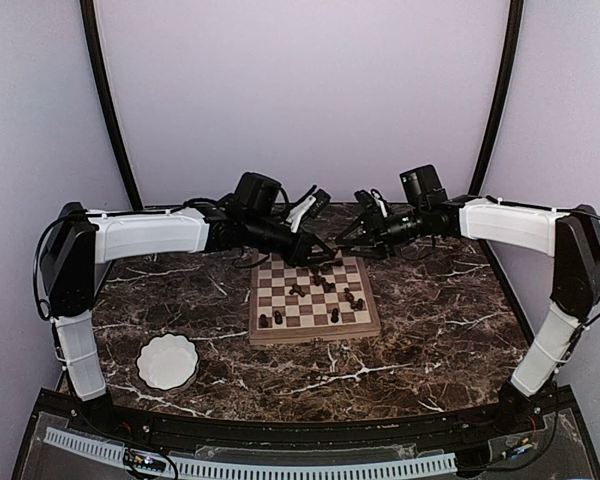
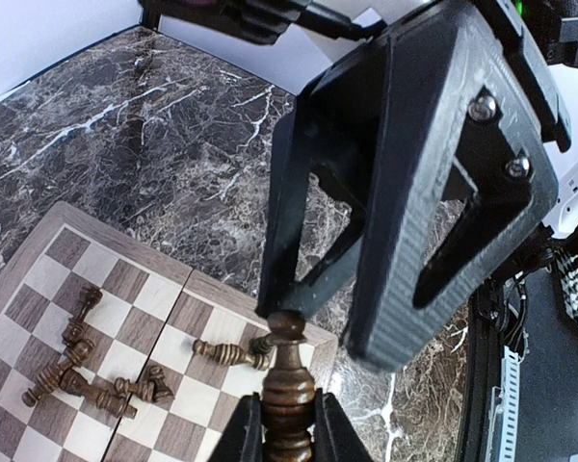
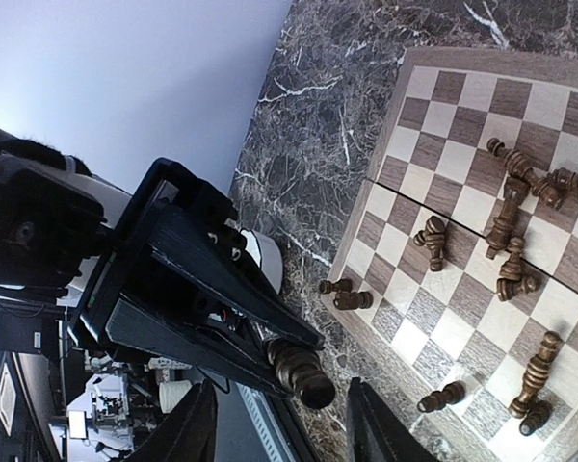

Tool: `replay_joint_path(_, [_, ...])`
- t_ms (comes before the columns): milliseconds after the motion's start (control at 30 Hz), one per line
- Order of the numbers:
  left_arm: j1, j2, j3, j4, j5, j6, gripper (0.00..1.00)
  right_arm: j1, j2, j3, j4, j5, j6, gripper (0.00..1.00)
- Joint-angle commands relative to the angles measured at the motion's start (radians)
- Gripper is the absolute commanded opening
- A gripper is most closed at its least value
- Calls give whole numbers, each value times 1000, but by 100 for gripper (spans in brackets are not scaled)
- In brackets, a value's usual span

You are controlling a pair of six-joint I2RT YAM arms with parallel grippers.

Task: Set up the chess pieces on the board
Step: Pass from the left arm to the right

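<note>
Nearest me is a white bowl (image 1: 167,362), well off to the near-left of the left gripper (image 1: 318,252) and out of play.

Next is the board (image 1: 310,334), below both grippers and on their near side. A few chess pieces (image 1: 277,318) stand on its near rows. The rest lie tipped over in a loose cluster mid-board, just under the fingertips and a little nearer than them. No proper rank is formed, so I'd call setup early.

The action is over the board's far edge.
- **Left gripper:** clamped nearly closed on one dark chessman. It has the held piece (image 2: 287,380) by the lower body, and the free end sticks out past its fingertips.
- **Long axis:** it runs straight out along the left fingers, aimed at the right gripper (image 3: 279,395).
- **Right gripper:** the jaws stand roughly half apart with nothing in them. The piece's free end sits at the mouth of that gap, close by one finger. I can't tell if it touches.

Key relation: the piece is dead ahead of the right gripper and end-on to it, and the left arm owns it. This reads as a handover.

If the right gripper is to take the piece, my guess is it should push in along that axis and close across the neck before the left lets go. A pinch on the rounded tip alone looks likely to slip.

The loose cluster looks about equally reachable for either arm.
</note>
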Motion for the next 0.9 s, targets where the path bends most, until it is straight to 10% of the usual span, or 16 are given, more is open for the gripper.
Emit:
replay_joint_path(0, [-3,-58,-7,43,42,-6,12,13,22,16,26,-28,3,45])
replay_joint_path(867, [-10,-80,-49,80,79,-14,16,10,15,-34,110,-36,42,9])
